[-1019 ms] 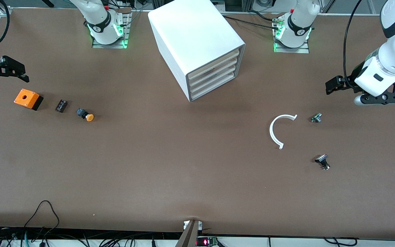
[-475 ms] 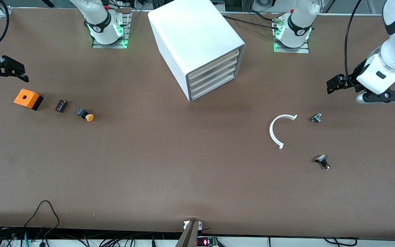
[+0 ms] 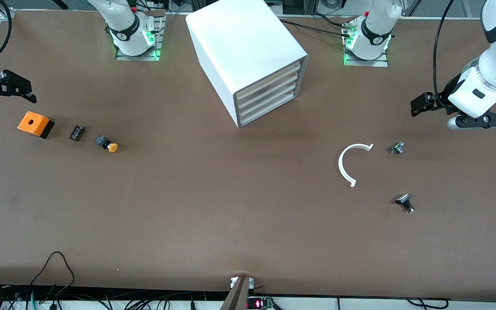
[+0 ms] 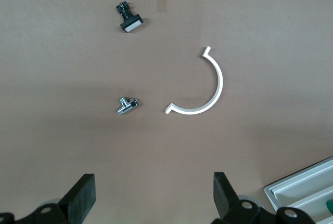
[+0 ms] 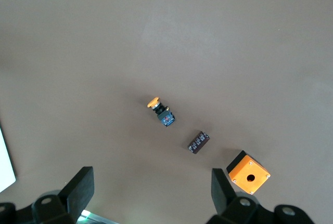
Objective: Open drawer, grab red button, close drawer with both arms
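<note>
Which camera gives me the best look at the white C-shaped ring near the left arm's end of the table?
The left wrist view: the white C-shaped ring sits near the middle of the picture, whole and unobstructed, both hooked ends clear. The front view also shows it whole, but smaller. The right wrist view does not show it.

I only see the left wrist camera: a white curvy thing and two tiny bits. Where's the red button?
Observer: No view shows a red one. Only an orange-capped button lies at the right arm's end of the table.
Operator: Is the bottom drawer open?
Observer: No, the lowest drawer is shut, like every drawer of the cabinet.
Operator: What's the other arm doing?
Observer: The right gripper hangs open over the table near the orange box.
</note>
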Available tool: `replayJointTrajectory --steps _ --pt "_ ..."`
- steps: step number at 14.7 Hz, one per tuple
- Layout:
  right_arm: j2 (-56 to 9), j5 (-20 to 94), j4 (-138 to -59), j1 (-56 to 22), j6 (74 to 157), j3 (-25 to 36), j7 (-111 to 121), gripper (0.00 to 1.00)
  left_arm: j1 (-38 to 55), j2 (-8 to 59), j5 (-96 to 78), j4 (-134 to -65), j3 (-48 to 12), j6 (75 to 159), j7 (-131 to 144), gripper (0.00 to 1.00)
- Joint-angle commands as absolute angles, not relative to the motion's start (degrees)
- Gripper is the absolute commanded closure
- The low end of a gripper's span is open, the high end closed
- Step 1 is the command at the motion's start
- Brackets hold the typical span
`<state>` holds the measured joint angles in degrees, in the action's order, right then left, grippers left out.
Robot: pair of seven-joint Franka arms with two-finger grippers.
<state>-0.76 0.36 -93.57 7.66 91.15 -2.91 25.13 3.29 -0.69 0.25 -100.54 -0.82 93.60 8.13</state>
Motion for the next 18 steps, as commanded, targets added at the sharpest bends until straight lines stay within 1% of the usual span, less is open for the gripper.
replayJointTrajectory --steps 1,3,5,8,10,12,15,18 --pt "-4.1 1.1 -92.4 7.6 90.5 -3.4 26.4 0.00 3.6 0.1 1.8 -99.2 -1.1 91.6 7.0 0.00" --pt "-5.1 1.1 -92.4 7.6 90.4 -3.7 26.6 0.00 4.3 0.6 1.7 -99.2 -1.1 91.2 7.2 0.00" --pt "-5.2 1.1 -92.4 7.5 90.4 -3.6 26.5 0.00 5.3 2.9 0.5 -99.2 -1.1 89.1 7.4 0.00" --pt "-5.7 1.4 -92.4 5.7 90.4 -3.9 26.2 0.00 4.9 5.2 -6.8 -100.7 -3.9 89.3 7.1 0.00" --pt "-5.5 1.4 -92.4 3.6 90.4 -3.9 25.5 0.00 5.0 7.8 -12.8 -101.2 -4.2 89.3 7.0 0.00" --pt "-4.9 1.5 -92.3 3.1 90.8 -5.4 25.2 0.00 5.0 10.9 -20.9 -103.3 -4.3 89.3 6.9 0.00" --pt "-5.4 1.9 -91.0 2.9 90.9 -6.0 25.1 0.00 5.4 15.2 -32.0 -106.9 -4.5 89.6 5.4 0.00" --pt "-8.4 1.9 -90.3 1.0 92.5 -9.1 25.4 0.00 6.3 19.3 -37.7 -109.5 -5.9 89.9 -1.6 0.00"
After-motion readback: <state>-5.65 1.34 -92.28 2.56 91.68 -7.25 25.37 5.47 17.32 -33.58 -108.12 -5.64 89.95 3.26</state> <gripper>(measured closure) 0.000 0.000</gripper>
